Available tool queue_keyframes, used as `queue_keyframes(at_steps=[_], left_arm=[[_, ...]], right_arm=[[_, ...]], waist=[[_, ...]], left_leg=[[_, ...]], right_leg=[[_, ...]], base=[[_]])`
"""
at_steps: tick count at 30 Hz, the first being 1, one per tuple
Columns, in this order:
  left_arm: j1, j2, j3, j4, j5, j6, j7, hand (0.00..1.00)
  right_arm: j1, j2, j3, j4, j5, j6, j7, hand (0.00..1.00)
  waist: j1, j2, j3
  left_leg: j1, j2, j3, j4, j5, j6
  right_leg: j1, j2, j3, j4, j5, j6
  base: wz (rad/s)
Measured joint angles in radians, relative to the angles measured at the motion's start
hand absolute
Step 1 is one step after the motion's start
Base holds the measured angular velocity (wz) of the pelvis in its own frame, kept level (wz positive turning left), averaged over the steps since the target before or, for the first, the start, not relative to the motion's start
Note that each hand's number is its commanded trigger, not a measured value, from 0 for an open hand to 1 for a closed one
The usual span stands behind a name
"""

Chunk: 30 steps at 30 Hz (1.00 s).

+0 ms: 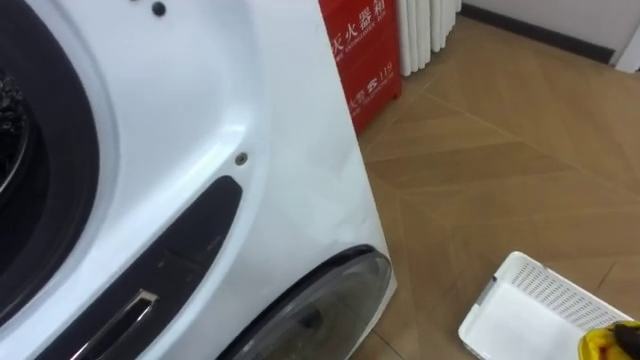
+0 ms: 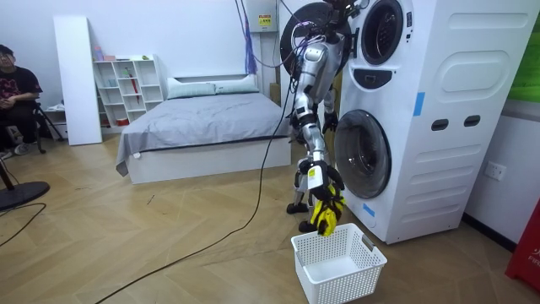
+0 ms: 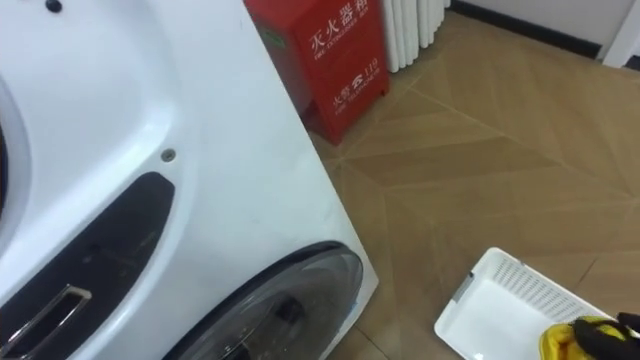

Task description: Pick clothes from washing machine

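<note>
The robot stands upright close against the front of the white washing machine (image 2: 439, 118), a tall stacked unit, and faces it with its head level with the upper drum opening (image 2: 384, 29). The dark round upper door (image 2: 304, 29) is swung open, out from the washing machine and behind the robot's head. The glass lower door (image 2: 364, 154) sits flush in the washing machine's front.

The right hand (image 2: 325, 187) hangs low on a nearly straight arm, a little out from that lower door. Its fingers are curled round a yellow garment (image 2: 324, 216), which dangles in a bunch beneath the hand.

A white perforated basket (image 2: 333, 283) stands on the wooden floor (image 1: 520, 150) just out from the washing machine's foot, directly under the garment. The cloth's lower end comes down to the basket's rim on the robot's side; whether it touches the rim cannot be told. In the eye views the yellow cloth shows at the bottom right corner, over the end of the basket farthest from the washing machine.

A red box (image 3: 335, 50) stands on the floor a little way off from the washing machine's side, with a white radiator (image 3: 410, 25) just past it. Well away from the washing machine, behind the robot, is a bed (image 2: 202, 127) with grey covers, then a white shelf (image 2: 126, 84). Farthest from it, a person (image 2: 13, 93) sits on a chair, taking no part with the garment
</note>
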Motion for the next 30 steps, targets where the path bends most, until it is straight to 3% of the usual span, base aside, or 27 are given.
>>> queue_keyframes(at_steps=[5, 12, 30], left_arm=[[0.0, 0.004, -0.002, 0.001, 0.0, -0.012, -0.001, 0.0], [0.0, 0.004, -0.002, 0.001, 0.0, -0.015, -0.001, 0.0], [0.0, 0.004, -0.006, 0.001, -0.002, -0.031, -0.001, 0.0]], right_arm=[[-0.001, 0.0, 0.02, 0.0, 0.018, 0.0, -0.014, 0.0], [-0.002, 0.0, 0.02, -0.001, 0.023, 0.0, -0.023, 0.0], [0.02, 0.006, 0.021, -0.004, 0.051, 0.0, -0.052, 0.0]], waist=[[0.002, -0.006, -0.0021], [0.003, -0.01, -0.0055], [0.006, -0.015, -0.0042]], left_leg=[[-0.002, 0.012, 0.0, 0.0, 0.0, 0.0], [-0.002, 0.015, 0.0, -0.001, 0.0, 0.0], [0.01, 0.014, -0.001, -0.003, 0.0, 0.0]], right_leg=[[0.008, -0.01, -0.038, -0.017, 0.009, -0.019], [0.015, -0.012, -0.055, -0.027, 0.007, -0.029], [0.036, -0.023, -0.075, -0.032, 0.001, -0.029]], base=[[0.08], [0.07], [0.03]])
